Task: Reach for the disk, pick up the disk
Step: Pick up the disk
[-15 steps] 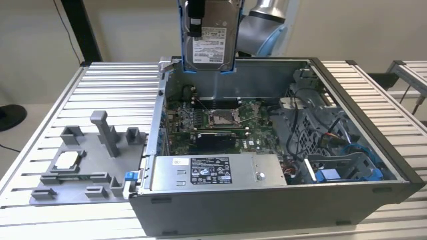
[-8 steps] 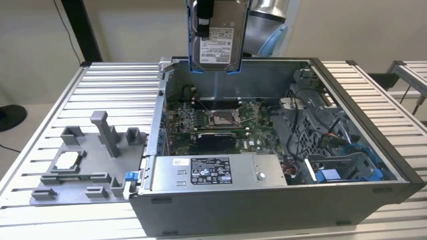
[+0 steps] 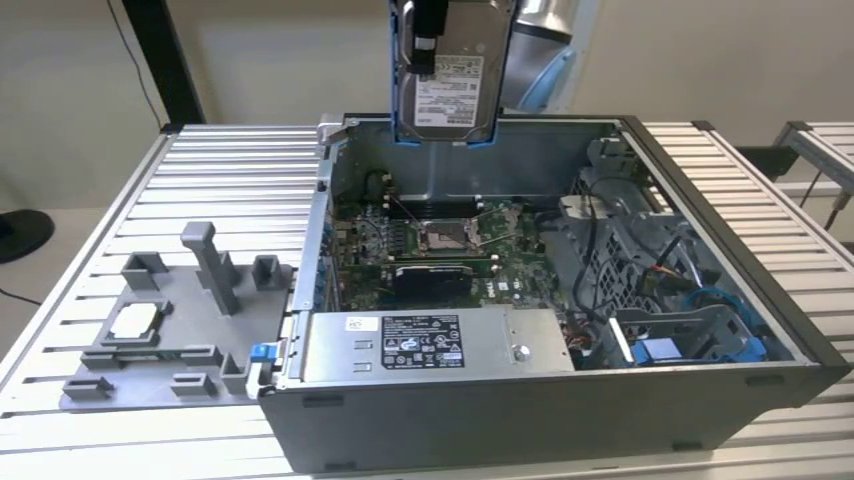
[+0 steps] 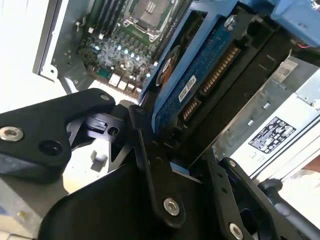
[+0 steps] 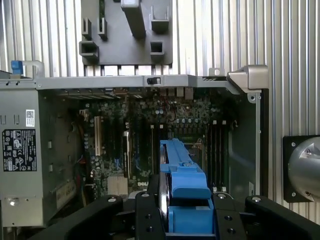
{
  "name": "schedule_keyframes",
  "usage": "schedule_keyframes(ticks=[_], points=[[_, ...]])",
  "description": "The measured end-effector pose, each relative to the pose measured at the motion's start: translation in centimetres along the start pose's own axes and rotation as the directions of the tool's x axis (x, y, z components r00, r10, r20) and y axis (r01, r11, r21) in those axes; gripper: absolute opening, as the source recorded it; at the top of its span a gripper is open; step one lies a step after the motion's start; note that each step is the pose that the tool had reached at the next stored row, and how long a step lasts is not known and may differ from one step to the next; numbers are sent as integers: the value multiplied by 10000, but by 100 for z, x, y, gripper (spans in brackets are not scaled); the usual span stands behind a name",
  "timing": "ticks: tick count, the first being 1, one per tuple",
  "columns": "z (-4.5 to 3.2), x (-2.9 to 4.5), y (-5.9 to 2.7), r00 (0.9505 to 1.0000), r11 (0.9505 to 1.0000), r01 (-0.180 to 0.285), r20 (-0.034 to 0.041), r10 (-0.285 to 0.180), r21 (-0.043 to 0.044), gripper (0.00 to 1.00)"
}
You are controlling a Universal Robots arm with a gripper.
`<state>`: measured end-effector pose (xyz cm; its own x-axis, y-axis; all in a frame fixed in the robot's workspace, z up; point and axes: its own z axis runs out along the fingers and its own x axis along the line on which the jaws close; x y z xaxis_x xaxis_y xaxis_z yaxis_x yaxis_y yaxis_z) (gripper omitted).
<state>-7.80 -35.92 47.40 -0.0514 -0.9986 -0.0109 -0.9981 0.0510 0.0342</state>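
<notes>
Arm: my wrist (image 3: 545, 45) hangs high, pointing down.
Gripper: my gripper (image 5: 189, 220) has its black fingers (image 4: 150, 170) clamped on both sides of the disk (image 3: 451, 90).
Hold: I hold it upright in the air.

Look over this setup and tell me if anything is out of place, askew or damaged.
The one thing out of place is the disk: it hangs upright above the open computer case, clamped in the gripper rather than seated inside. That fits a pickup. Nothing looks spilled, bent or broken.
</notes>
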Motion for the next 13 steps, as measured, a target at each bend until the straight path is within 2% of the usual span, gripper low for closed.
schedule_keyframes(ticks=[13], points=[[-9, -13, -260, 10000, 10000, 0, 0, 0, 0, 0]])
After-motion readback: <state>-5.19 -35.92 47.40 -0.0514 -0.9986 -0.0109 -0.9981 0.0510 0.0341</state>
